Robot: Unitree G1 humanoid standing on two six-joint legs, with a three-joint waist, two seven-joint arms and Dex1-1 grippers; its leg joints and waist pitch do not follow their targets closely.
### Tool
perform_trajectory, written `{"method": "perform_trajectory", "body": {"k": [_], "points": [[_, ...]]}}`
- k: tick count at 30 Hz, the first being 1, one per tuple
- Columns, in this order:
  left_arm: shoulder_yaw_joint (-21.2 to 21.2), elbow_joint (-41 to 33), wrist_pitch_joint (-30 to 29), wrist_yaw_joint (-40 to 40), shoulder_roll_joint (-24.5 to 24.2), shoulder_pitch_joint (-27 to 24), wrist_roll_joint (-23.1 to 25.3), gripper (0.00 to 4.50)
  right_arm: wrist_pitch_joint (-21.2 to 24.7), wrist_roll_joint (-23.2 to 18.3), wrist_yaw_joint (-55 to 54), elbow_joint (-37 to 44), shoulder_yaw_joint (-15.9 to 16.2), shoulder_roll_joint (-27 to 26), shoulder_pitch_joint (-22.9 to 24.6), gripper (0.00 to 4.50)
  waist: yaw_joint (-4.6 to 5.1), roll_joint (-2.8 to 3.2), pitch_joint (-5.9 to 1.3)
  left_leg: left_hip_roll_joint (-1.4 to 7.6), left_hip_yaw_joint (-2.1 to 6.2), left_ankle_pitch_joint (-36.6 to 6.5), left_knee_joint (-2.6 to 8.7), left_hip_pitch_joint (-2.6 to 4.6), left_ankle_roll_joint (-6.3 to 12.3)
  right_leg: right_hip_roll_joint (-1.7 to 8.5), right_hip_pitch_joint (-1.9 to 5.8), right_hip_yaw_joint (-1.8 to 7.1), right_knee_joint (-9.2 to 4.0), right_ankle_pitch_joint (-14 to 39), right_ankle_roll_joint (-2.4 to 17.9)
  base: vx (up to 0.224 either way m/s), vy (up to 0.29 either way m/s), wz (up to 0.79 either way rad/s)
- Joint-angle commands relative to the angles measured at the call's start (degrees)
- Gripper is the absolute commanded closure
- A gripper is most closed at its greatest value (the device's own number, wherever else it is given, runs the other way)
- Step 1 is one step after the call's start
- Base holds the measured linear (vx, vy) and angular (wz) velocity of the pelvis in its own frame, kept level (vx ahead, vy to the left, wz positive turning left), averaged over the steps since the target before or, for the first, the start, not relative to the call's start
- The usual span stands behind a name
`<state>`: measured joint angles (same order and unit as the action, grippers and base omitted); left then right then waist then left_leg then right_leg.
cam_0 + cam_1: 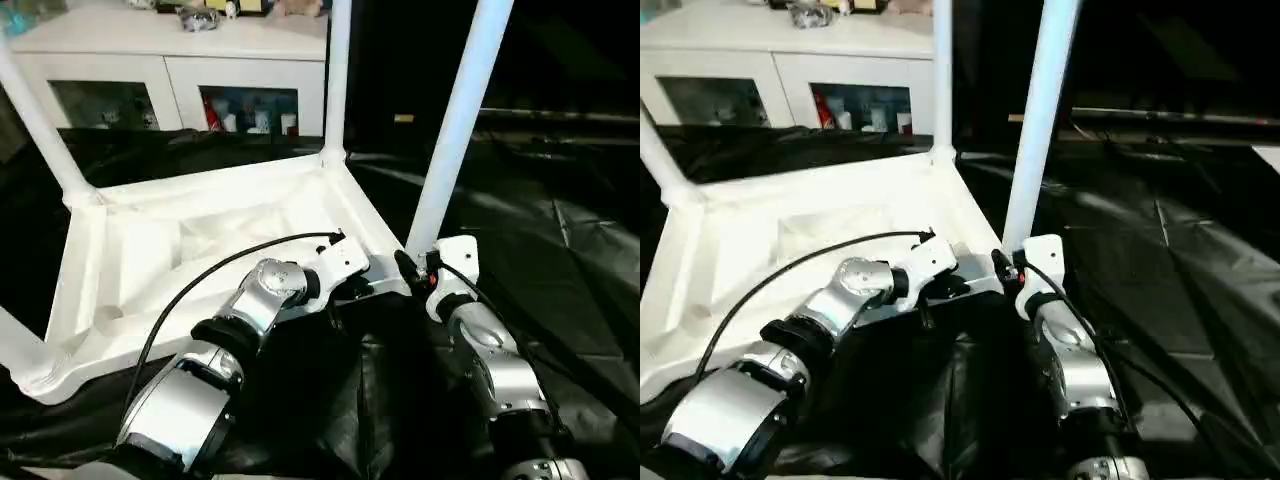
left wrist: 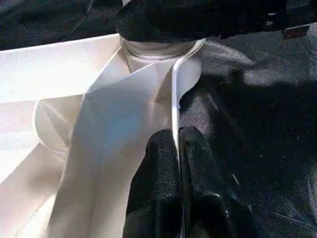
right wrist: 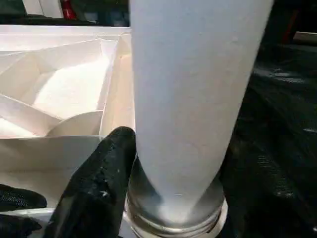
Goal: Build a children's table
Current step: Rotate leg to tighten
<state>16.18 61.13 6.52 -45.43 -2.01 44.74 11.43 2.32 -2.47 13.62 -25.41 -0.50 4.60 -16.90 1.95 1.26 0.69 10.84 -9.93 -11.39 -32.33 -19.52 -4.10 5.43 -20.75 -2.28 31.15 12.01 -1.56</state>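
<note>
My two silver forearms reach forward from the bottom of the head view. My left end effector is pinched narrow on the thin side wall of the children's table, one black finger on each face of that wall. My right end effector is at the base of the near right leg, one black finger pressed against the tube just above its collar; I cannot tell how wide it stands.

The tabletop lies upside down on black sheeting on the floor, ribbed underside up. The far right leg and the far left leg stand in their corner sockets. The near left leg rises from the near left corner.

I judge the white plastic to be light, stiff and rather slippery. The thin walls may flex, so the collars and corner sockets are the firmer places to hold.

Behind stands a white cabinet with glass doors. I can read no brand, label or writing.
</note>
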Motion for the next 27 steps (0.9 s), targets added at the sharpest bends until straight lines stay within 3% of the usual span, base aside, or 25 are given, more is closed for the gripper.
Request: {"method": "perform_trajectory", "body": {"k": [1, 2, 3, 4, 5, 7, 8, 9, 10, 11, 14, 15, 17, 20, 22, 24, 25, 26, 27], "points": [[2.26, 1.64, -0.46, -2.17, 1.07, -1.83, 1.05, 4.5, 1.24, 0.24, 7.83, -2.06, 7.27, -0.83, 0.4, 1.49, 0.49, -0.23, -0.91, 1.75, 1.3, -29.98, 5.21, 0.07, 0.44, 2.33, -0.19, 0.96, -4.55, 24.9, 9.05, 0.0, 0.0, 0.0], [2.26, 1.64, -0.46, -2.17, 1.07, -1.83, 1.05, 4.5, 1.24, 0.24, 7.83, -2.06, 7.27, -0.83, 0.4, 1.49, 0.55, -0.66, -0.86, 1.8, 1.25, -29.63, 5.24, -0.03, 0.69, 2.32, -0.19, 0.95, -4.56, 24.57, 9.19, 0.0, 0.0, 0.0], [2.36, 1.01, 0.06, -4.75, -0.58, -2.1, 1.0, 4.5, 0.72, -0.53, 12.65, -0.63, 7.97, 1.61, 0.33, 1.49, 0.6, -1.46, -1.01, 1.82, 0.95, -28.3, 5.07, -0.19, 1.63, 2.34, -0.05, 1.07, -4.41, 22.79, 9.97, 0.0, 0.0, 0.0], [2.49, 0.2, 0.64, -7.34, -2.05, -2.53, 0.77, 4.5, 0.8, -1.61, 17.25, 0.96, 8.36, 3.85, 0.55, 1.49, 0.39, -0.89, -1.39, 1.91, 1.11, -26.37, 5.0, -0.41, 1.93, 2.56, 0.43, 1.19, -3.85, 20.72, 10.57, 0.0, 0.0, 0.0], [2.65, -0.44, 1.46, -9.42, -3.01, -2.89, 0.53, 4.5, 0.96, -2.41, 20.22, 2.06, 8.55, 5.35, 0.72, 1.49, 0.29, -1.3, -1.39, 2.01, 0.93, -23.0, 4.94, -1.06, 3.59, 2.58, 0.86, 1.17, -3.66, 17.87, 11.26, 0.0, 0.0, 0.0], [2.86, -1.52, 1.95, -12.55, -4.54, -3.47, 0.1, 4.5, 1.14, -3.7, 24.92, 3.86, 8.74, 7.75, 0.98, 1.49, 0.22, -1.22, -1.38, 2.12, 0.54, -20.51, 4.64, -1.26, 4.82, 2.82, 0.68, 1.38, -3.63, 17.41, 11.95, 0.0, 0.0, 0.0], [3.06, -2.53, 2.45, -15.13, -5.92, -4.04, -0.28, 4.5, 1.63, -5.26, 28.75, 5.18, 8.56, 9.77, 1.09, 1.49, 0.12, -2.2, -1.3, 2.11, 0.45, -19.66, 4.53, -1.33, 5.16, 2.73, 0.77, 1.28, -3.6, 17.71, 12.38, 0.0, 0.0, 0.0], [3.18, -3.43, 2.69, -17.59, -7.24, -4.55, -0.65, 4.5, 1.66, -6.39, 32.38, 6.07, 8.32, 11.66, 1.08, 1.49, -0.19, -1.87, -1.4, 2.2, 0.46, -18.88, 4.35, -1.32, 5.43, 2.82, 0.76, 1.5, -3.31, 17.52, 12.7, 0.0, 0.0, 0.0], [3.24, -4.16, 2.44, -19.68, -8.38, -4.95, -0.98, 4.5, 1.02, -6.67, 34.95, 6.27, 8.32, 13.31, 0.89, 1.49, -0.27, -2.41, -1.45, 2.27, 0.34, -18.38, 4.21, -1.28, 5.73, 2.85, 0.71, 1.52, -3.23, 16.86, 12.97, 0.0, 0.0, 0.0], [3.28, -4.49, 2.25, -20.59, -8.91, -5.13, -1.09, 4.5, 0.64, -6.66, 35.99, 6.22, 8.35, 14.02, 0.77, 1.49, -0.44, -2.19, -1.69, 2.28, 0.28, -15.72, 4.03, -1.46, 6.23, 2.86, 0.93, 1.51, -2.73, 13.86, 13.78, 0.0, 0.0, 0.0], [3.78, -6.6, 1.43, -25.82, -11.94, -6.1, -1.6, 4.5, 0.11, -6.85, 41.69, 4.75, 8.75, 17.24, -0.51, 1.49, -1.03, -2.29, -1.97, 2.28, 0.04, -10.01, 3.43, -1.75, 7.43, 2.73, 1.05, 1.51, -1.66, 6.29, 15.69, 0.0, 0.0, 0.0], [3.78, -6.6, 1.43, -25.82, -11.94, -6.1, -1.6, 4.5, 0.11, -6.85, 41.69, 4.75, 8.75, 17.24, -0.51, 1.49, -1.41, -2.06, -1.87, 2.4, -0.26, -7.94, 3.19, -1.32, 8.04, 2.55, 0.83, 1.44, -1.13, 1.13, 17.7, 0.0, 0.0, 0.0], [4.22, -10.56, -1.05, -30.39, -15.57, -7.65, -2.18, 4.5, -0.27, -6.91, 46.47, 3.94, 9.88, 19.15, -1.77, 1.49, -1.61, -2.32, -2.01, 2.49, -0.2, -6.96, 3.16, -1.41, 8.1, 2.61, 1.38, 1.29, -0.49, -1.08, 18.63, 0.0, 0.0, 0.0], [4.22, -13.93, -2.79, -31.84, -18.75, -9.14, -2.32, 4.5, -0.35, -7.03, 48.88, 3.41, 10.68, 19.55, -3.03, 1.49, -1.73, -1.8, -1.94, 2.7, -0.41, -5.96, 3.08, -0.92, 8.15, 2.23, 1.16, 1.31, -0.25, -3.8, 19.42, 0.0, 0.0, 0.0], [3.64, -15.23, -3.58, -31.96, -20.26, -9.9, -2.49, 4.5, -0.46, -7.19, 49.27, 3.25, 11.19, 18.76, -3.62, 1.49, -1.74, -1.92, -1.81, 2.72, -0.48, -6.54, 3.16, -0.88, 7.52, 2.06, 1.23, 1.21, -0.17, -3.43, 19.64, 0.0, 0.0, 0.0], [3.23, -16.3, -4.11, -32.13, -21.2, -10.5, -2.6, 4.5, -0.69, -7.0, 49.19, 2.8, 11.54, 18.02, -4.01, 1.49, -1.8, -1.89, -1.55, 2.74, -0.57, -9.48, 3.43, -0.71, 5.88, 2.09, 1.11, 1.3, -0.6, 1.47, 18.78, 0.0, 0.0, 0.0], [2.68, -18.79, -5.68, -32.47, -22.6, -11.72, -3.06, 4.5, -1.06, -6.83, 49.23, 2.35, 12.2, 16.91, -4.4, 1.49, -1.52, -3.88, -1.61, 2.79, -0.6, -10.51, 3.43, -0.97, 5.37, 2.26, 1.19, 1.35, -0.62, 3.61, 18.14, 0.0, 0.0, 0.0], [2.5, -19.62, -6.22, -32.55, -23.04, -12.13, -3.21, 4.5, -1.22, -6.74, 49.2, 2.19, 12.41, 16.55, -4.51, 1.49, -1.52, -3.88, -1.61, 2.79, -0.6, -10.51, 3.43, -0.97, 5.37, 2.26, 1.19, 1.35, -0.62, 3.61, 18.14, 0.0, 0.0, 0.0], [2.06, -21.69, -7.47, -32.74, -24.15, -13.2, -3.56, 4.5, -1.61, -6.5, 48.97, 1.73, 12.94, 15.59, -4.78, 1.49, -1.48, -2.51, -1.23, 2.81, -0.22, -12.27, 3.97, -1.07, 3.77, 2.58, 0.92, 1.61, -0.89, 9.24, 16.79, 0.0, 0.0, 0.0]]}}
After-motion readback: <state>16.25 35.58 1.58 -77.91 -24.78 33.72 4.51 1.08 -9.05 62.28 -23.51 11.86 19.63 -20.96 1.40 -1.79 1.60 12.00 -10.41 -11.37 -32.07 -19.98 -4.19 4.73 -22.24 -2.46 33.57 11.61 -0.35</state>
